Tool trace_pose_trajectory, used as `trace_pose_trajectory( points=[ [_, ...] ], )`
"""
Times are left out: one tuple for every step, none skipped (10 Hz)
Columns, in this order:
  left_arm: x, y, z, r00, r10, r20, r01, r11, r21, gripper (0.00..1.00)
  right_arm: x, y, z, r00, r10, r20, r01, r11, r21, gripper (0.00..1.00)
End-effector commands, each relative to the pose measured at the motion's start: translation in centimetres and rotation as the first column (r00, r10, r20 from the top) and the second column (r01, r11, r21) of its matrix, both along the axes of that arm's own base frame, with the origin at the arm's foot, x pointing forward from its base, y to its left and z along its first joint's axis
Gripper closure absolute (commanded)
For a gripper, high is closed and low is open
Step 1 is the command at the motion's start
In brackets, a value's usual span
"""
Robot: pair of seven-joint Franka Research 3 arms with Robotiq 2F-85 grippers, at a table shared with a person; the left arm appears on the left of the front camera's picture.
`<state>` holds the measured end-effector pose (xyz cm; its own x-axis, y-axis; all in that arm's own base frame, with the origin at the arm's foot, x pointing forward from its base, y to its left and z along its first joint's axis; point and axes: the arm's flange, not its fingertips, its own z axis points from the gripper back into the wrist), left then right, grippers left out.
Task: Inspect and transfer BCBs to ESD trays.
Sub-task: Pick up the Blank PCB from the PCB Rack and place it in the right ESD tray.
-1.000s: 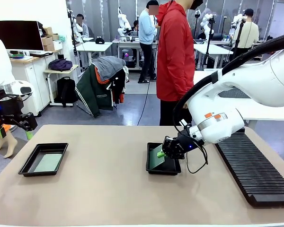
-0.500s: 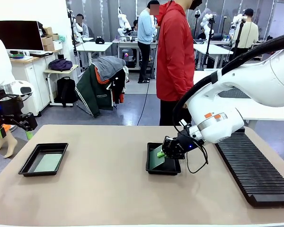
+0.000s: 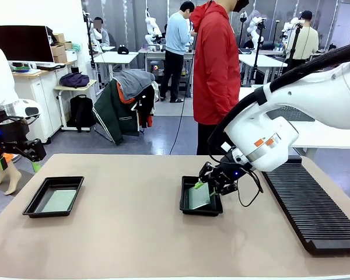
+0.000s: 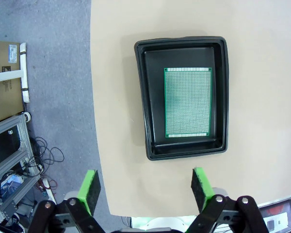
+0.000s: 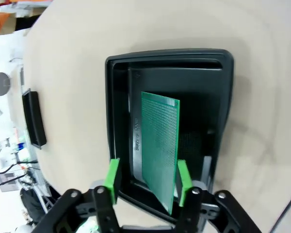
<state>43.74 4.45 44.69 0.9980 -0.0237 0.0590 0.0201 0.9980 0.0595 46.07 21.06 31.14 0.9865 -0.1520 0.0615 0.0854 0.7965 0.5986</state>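
Note:
Two black ESD trays sit on the tan table. In the left tray [image 3: 32,209] [image 4: 140,97] a green BCB [image 3: 58,200] [image 4: 187,102] lies flat. My left gripper [image 3: 16,163] [image 4: 145,187] hangs open high above it, off the table's left edge. The right tray [image 3: 201,212] [image 5: 109,107] holds a second BCB [image 3: 198,198] [image 5: 160,141], which leans tilted with its far end raised. My right gripper [image 3: 205,185] [image 5: 148,180] hovers over that tray's far right corner. Its fingers are spread on either side of the board's raised end, with a gap showing at the left finger.
A long black slotted rack [image 3: 315,210] lies along the table's right side. A person in a red jacket [image 3: 216,64] stands at the far edge behind the right tray. Bare table stretches between the two trays and along the front.
My right gripper has opened and risen slightly. The BCB it held upright has dropped lower into the right tray. The left arm has not moved.

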Motion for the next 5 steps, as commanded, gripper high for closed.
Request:
trace_pose_trajectory(
  points=[
    [0.0,0.1,-0.2,1.0,0.003,0.004,-0.003,1.0,0.0,0.0,0.1,0.3,3.6,0.999,-0.01,-0.034,0.005,0.991,-0.136,0.2],
    [0.0,0.1,-0.2,1.0,0.003,0.004,-0.003,1.0,0.0,0.0,0.2,0.3,5.0,0.998,-0.009,-0.055,-0.002,0.979,-0.202,0.08],
    [0.0,0.1,-0.2,1.0,0.003,0.004,-0.003,1.0,0.0,0.0,0.3,0.0,6.4,0.997,-0.014,-0.08,-0.008,0.964,-0.265,0.02],
    [0.0,0.1,-0.2,1.0,0.003,0.004,-0.003,1.0,0.0,0.0,0.2,-0.4,7.8,0.995,-0.013,-0.1,-0.02,0.948,-0.319,0.0],
    [0.0,0.1,-0.2,1.0,0.003,0.004,-0.003,1.0,0.0,0.0,0.0,-0.8,8.9,0.994,-0.017,-0.11,-0.023,0.935,-0.355,0.0]
  ],
)
